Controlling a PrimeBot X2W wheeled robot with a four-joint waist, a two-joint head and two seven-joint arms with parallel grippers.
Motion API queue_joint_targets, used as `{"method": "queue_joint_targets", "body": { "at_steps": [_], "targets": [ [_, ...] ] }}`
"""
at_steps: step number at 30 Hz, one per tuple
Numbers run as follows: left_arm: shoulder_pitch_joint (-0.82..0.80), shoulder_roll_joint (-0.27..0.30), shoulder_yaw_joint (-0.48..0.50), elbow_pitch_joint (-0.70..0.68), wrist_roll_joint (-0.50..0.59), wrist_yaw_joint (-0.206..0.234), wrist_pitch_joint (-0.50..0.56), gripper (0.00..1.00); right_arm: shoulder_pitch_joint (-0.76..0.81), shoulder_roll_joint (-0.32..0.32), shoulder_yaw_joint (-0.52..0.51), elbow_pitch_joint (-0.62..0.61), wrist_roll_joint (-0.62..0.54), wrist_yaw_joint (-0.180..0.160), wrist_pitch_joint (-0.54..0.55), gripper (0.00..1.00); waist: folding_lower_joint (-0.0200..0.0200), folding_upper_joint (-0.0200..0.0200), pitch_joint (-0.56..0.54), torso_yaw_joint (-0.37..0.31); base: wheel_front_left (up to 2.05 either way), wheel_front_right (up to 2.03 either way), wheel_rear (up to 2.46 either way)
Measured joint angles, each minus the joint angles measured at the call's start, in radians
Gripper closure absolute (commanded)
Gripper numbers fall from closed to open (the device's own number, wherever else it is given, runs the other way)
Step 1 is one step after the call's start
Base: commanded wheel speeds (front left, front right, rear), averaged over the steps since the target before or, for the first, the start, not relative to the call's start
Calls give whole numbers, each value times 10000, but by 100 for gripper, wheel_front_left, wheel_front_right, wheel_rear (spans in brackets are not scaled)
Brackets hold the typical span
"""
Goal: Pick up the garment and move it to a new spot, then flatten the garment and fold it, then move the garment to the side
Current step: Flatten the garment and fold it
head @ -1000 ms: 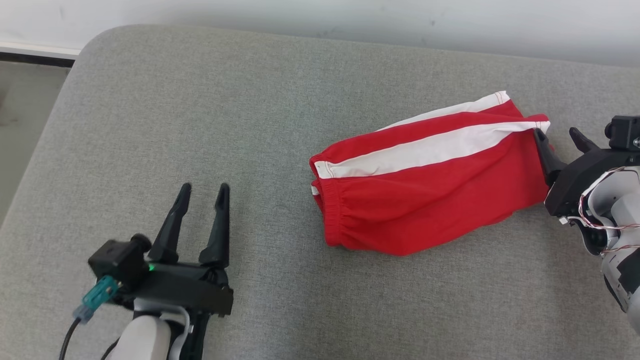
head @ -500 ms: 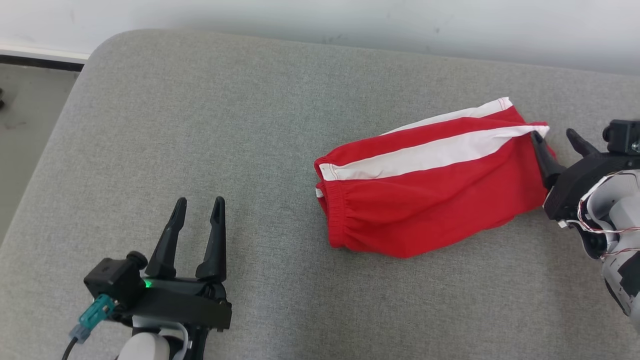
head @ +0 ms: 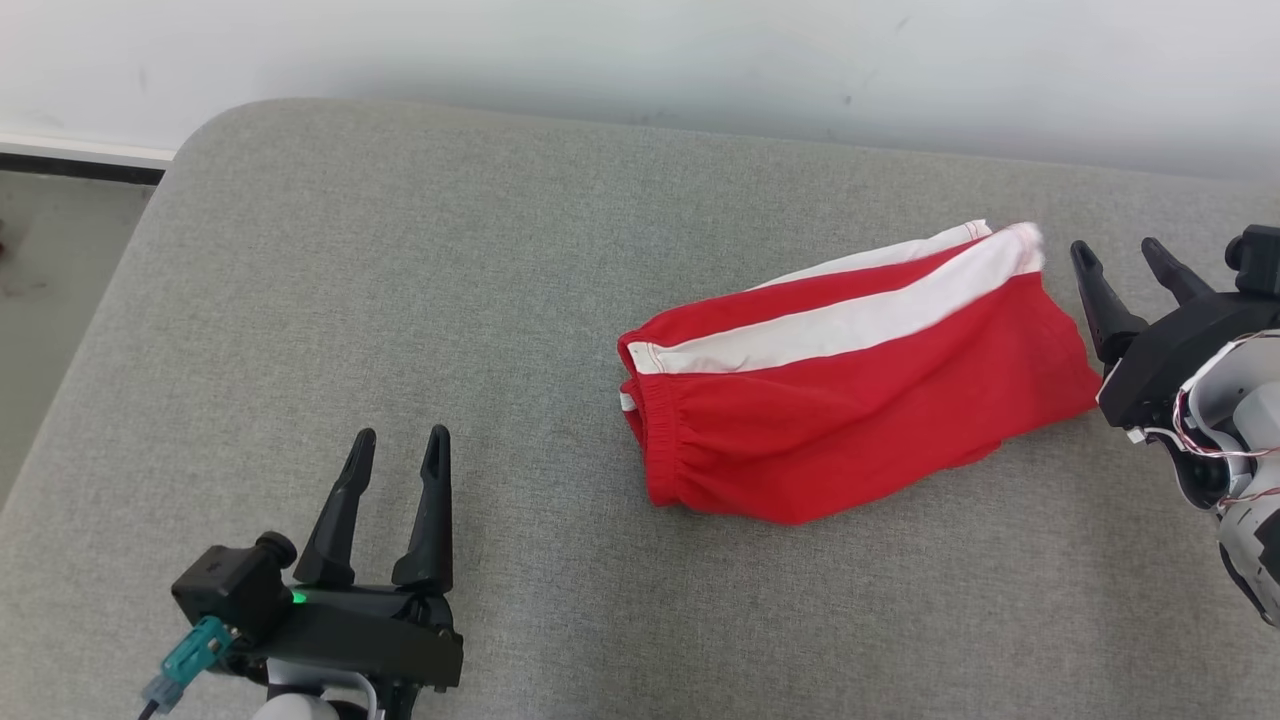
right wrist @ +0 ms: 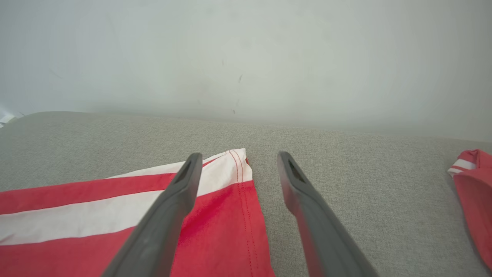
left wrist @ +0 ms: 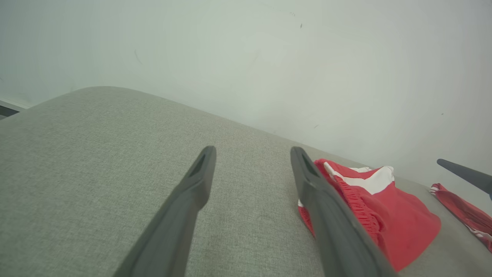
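You've got the shorts (head: 850, 400) folded at 3 o'clock on the cushion (head: 400, 250) — only moving them aside looks left. Your right pincer (head: 1114, 246) beside them and left pincer (head: 402, 435) at 7 o'clock are spread wide — holding nothing.

Shorts (head: 850, 420) are bright red with a wide white stripe (head: 830, 335) near the upper edge, a thinner white one behind it, and red stitching on the white hem. Surface (head: 400, 300) is a speckled light grey weave, and the wall (head: 600, 50) is plain off-white. Fingers (head: 430, 510) are matte black. Lower left there's a tiny green light (head: 298, 598) and a teal plug (head: 190, 650). Another red cloth (right wrist: 474, 192) with white stripes is at the right edge of the right wrist view.
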State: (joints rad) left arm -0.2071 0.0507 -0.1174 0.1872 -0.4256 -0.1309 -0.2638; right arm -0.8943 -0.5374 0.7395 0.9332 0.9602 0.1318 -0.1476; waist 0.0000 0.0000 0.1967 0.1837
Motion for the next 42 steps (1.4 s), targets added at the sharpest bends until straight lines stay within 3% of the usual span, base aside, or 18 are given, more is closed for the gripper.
{"method": "queue_joint_targets", "body": {
  "at_steps": [17, 37, 38, 39, 42],
  "targets": [
    [93, -6, -36, -410, 316, 79, 0, 0, 300, -268, 504, 901, 650, 0, 67, 0, 0, 0, 99, 421, 0, 0, 0],
    [145, -4, -19, -738, 635, 247, 0, 0, 182, 182, 1164, 2138, 926, 0, 957, 0, 0, 0, 674, 1063, 0, 0, 0],
    [145, -2, -21, -738, 635, 249, 0, 0, 165, 201, 1158, 2161, 978, 0, 955, 40, 0, 0, 684, 1054, 0, 0, 0],
    [145, -4, -25, -738, 635, 249, 0, 0, 152, 207, 1145, 2173, 1016, 0, 941, 96, 0, 0, 693, 1043, 0, 0, 0],
    [149, -6, 12, -713, 660, 249, 0, 0, 173, 318, 1089, 2134, 1225, 0, 755, 100, 1, 1, 670, 963, 0, 0, 0]
  ]
}}
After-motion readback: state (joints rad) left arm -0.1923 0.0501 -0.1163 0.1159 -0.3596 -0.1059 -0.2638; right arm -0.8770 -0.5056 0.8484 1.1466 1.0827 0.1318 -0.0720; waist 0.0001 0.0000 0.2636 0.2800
